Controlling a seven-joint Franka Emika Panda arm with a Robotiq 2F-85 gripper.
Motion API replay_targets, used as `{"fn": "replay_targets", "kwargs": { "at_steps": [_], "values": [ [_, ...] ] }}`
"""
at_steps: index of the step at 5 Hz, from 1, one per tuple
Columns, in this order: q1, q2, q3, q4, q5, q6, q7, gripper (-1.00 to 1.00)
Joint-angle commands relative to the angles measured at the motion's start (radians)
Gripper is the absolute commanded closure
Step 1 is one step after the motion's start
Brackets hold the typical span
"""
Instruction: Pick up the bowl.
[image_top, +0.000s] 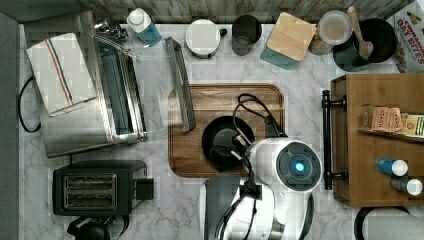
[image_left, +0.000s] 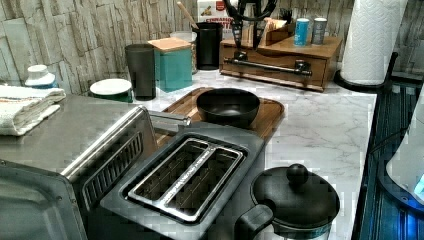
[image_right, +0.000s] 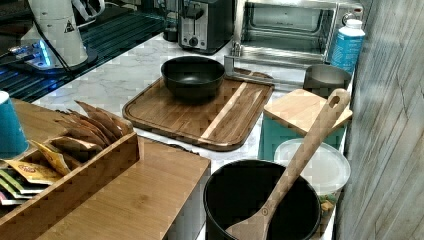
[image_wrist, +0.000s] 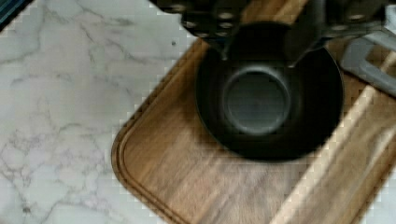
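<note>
Jaws partly open and empty: the gripper (image_wrist: 259, 56) hangs over the bowl (image_wrist: 271, 95), its 2 fingertips (image_wrist: 224, 49) above the near rim, touching nothing. The black bowl sits upright on the wooden tray (image_top: 195, 155), on the marble counter (image_top: 305, 107), beside the toaster oven's open door (image_top: 180, 90).

I work in a home kitchen: a marble-patterned counter (image_top: 310, 90) holds a toaster oven (image_top: 100, 95), a slot toaster (image_top: 97, 187), a wooden cutting board (image_right: 200, 112), a paper towel roll (image_left: 372, 37), a tea-bag organiser (image_right: 65, 150) and a utensil crock (image_right: 260, 200) against a stone-look wall.
</note>
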Motion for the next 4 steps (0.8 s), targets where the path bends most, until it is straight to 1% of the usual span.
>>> {"fn": "replay_targets", "kwargs": {
  "at_steps": [1,2,3,4],
  "values": [
    [-0.006,0.025,-0.060,-0.063,0.071,0.080,-0.215,-1.00],
    [-0.020,0.012,-0.067,-0.106,0.084,0.106,-0.266,-1.00],
    [-0.034,-0.009,-0.068,-0.158,0.086,0.129,-0.245,-1.00],
    [-0.043,-0.028,-0.045,-0.216,0.070,0.177,-0.173,-1.00]
  ]
}}
